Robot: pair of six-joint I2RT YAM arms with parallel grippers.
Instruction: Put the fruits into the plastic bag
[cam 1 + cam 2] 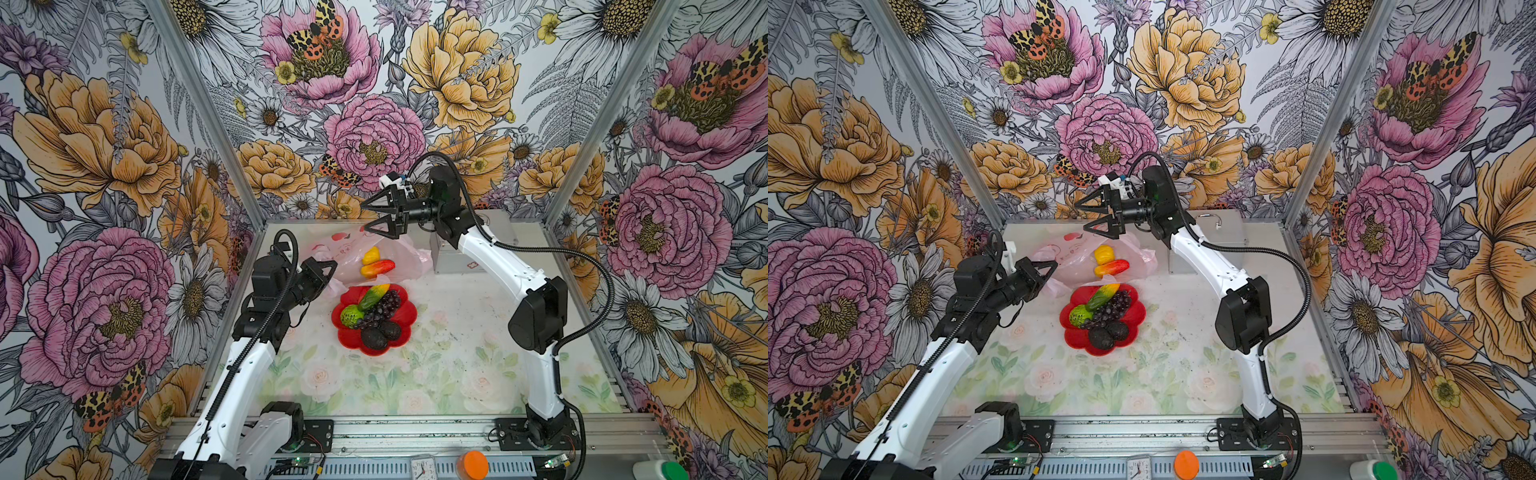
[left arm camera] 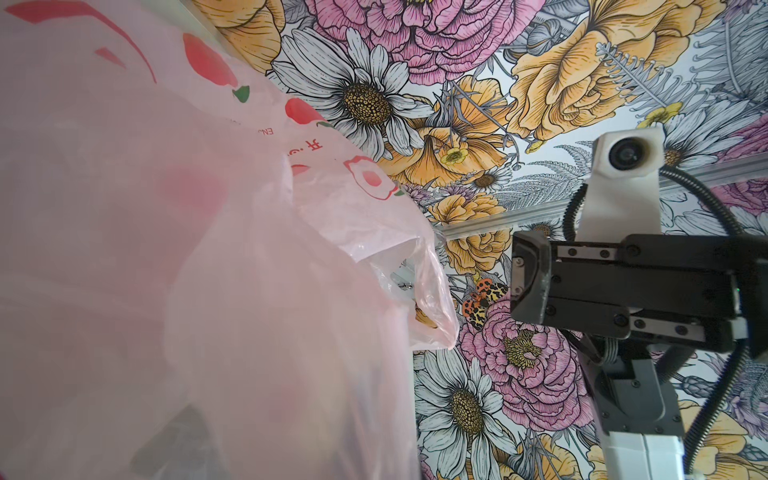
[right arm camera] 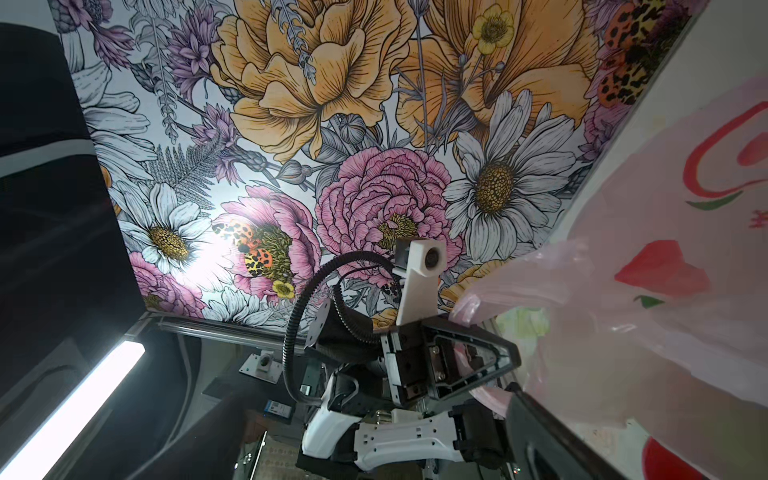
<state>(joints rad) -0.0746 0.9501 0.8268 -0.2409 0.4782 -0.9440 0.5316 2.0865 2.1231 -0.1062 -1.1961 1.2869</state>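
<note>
Crowding plastic bag [image 1: 407, 253]: metal case [image 1: 451, 262] beside; red plate [image 1: 411, 311] nearer.

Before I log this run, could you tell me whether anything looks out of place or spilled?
Nothing stands out. The yellow fruit and red-orange fruit lie at the plastic bag; the rest sit piled on the red plate, none spilled onto the table.

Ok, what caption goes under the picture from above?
Left gripper pinches the plastic bag, right gripper hangs open above it, fruits sit on the red plate.
</note>
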